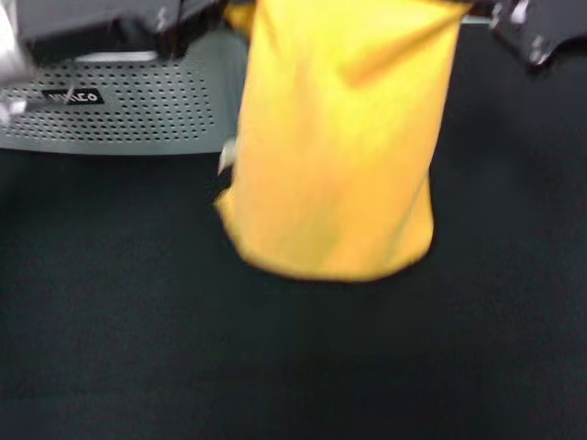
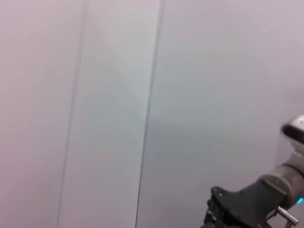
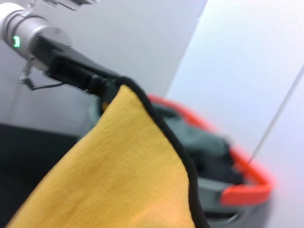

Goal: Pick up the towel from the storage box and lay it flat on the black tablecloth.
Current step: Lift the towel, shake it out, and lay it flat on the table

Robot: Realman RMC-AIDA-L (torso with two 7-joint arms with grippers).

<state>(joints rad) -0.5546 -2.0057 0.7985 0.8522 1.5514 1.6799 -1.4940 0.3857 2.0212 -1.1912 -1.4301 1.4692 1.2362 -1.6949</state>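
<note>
Already both grippers, left gripper (image 1: 206, 18) and right gripper (image 1: 486, 14), pinched the towel's (image 1: 335, 147) top corners, hanging it above the black tablecloth (image 1: 293, 367), clear of the storage box (image 1: 128, 110). Next: lower and spread.

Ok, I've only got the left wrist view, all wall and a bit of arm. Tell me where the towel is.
Observer: The towel hangs in the air between the left gripper and the right gripper, yellow face to the head camera.
Operator: Confirm the left grip.
Observer: In the right wrist view, the left gripper's fingers are shut on a black-trimmed top corner.
Operator: Now tell me what's below it.
Observer: The black tablecloth. The storage box sits behind, toward the robot's left.
</note>
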